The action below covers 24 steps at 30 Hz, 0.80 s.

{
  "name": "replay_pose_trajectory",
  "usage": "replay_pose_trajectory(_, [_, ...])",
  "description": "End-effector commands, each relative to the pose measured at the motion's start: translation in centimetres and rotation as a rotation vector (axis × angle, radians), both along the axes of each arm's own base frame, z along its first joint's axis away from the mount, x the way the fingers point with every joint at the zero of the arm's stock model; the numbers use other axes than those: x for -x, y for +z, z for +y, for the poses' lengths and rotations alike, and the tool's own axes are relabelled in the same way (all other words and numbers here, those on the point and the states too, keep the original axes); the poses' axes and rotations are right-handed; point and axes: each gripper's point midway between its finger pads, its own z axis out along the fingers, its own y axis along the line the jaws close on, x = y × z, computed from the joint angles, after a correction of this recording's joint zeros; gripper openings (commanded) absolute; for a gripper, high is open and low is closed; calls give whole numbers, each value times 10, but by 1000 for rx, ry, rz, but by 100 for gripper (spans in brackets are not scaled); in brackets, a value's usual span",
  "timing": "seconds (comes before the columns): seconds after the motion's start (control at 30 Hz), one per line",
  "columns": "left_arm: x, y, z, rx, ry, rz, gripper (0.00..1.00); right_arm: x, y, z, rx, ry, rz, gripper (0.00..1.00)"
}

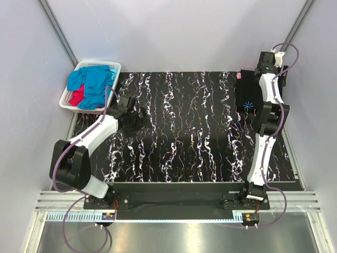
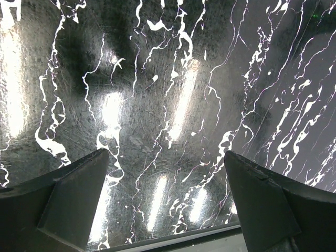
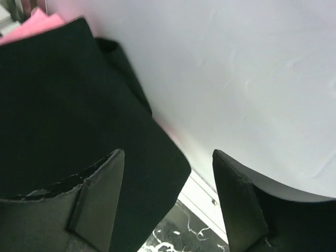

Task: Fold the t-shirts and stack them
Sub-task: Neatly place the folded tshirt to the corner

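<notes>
A white slotted plastic basket (image 1: 115, 66) sits at the far left corner, beyond and left of the left pincer (image 1: 139, 117). It holds a crumpled bright blue cloth t-shirt (image 1: 96, 84), with a red cloth t-shirt (image 1: 77, 97) showing at the near left side.

The left pincer (image 2: 165, 157) hangs over the glossy black worktop with white marble veining (image 1: 184, 132), its jaws spread wide and empty.

Well to the right, the right pincer (image 3: 165, 157) is raised at the far right corner, close to the pale wall (image 3: 252, 79), its jaws also wide apart and holding nothing. Just left of and below it lies a large black cloth t-shirt (image 1: 247, 97), folded flat. An edge of a pink cloth t-shirt (image 3: 37, 23) peeks out from under its far side. From above, the right arm's white links (image 1: 271, 89) cover the black t-shirt's right edge.
</notes>
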Motion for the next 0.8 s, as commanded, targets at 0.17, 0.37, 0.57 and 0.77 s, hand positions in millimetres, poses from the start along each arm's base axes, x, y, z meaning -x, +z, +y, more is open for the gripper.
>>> replay_pose_trajectory(0.17, [-2,5,-8,37,-18,-30,99,-7,54,24,-20,23,-128,76])
replay_pose_trajectory(0.37, [-5,12,-1,4,4,-69,99,-8,69,90,-126,177,-126,82])
replay_pose_trajectory(0.57, [-8,22,14,-65,27,-114,99,26,52,225,-438,444,-99,84])
replay_pose_trajectory(0.77, [-1,24,31,-157,18,-157,99,92,50,303,-528,599,-73,83])
